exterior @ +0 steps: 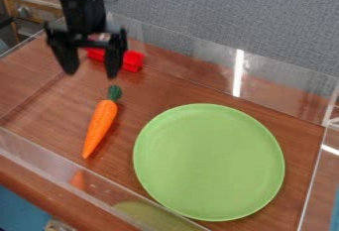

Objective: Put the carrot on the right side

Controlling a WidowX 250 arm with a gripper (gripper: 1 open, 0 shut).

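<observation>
— Where is the carrot (99, 127)?
— It lies on the wooden surface (169, 89), just beside the green plate (209, 163), on the side toward the picture's left edge. The two don't touch.

— Which way does it point?
— Its leafy green top is toward the grey wall (225, 22), and the orange body tapers toward the near edge, leaning a little to the picture's left.

— And the gripper (87, 66)?
— It hangs over the surface, beyond the carrot's leafy end, with its fingers well apart and nothing held between them. The arm and fingers look blurred.

— What's the red thing behind it?
— A red block (117, 57), lying toward the wall. The gripper hides part of it, and I can't tell from here whether they touch.

— Is anything on the plate?
— Nothing that I can see. It's a plain, pale green round, and it lies nearer the picture's right edge than the carrot does.

— What runs along the edges?
— Clear panels. The near one (93, 183) carries a faint orange patch and a faint green one, low in the view, and the far one (199, 61) has a bright streak of light.
</observation>
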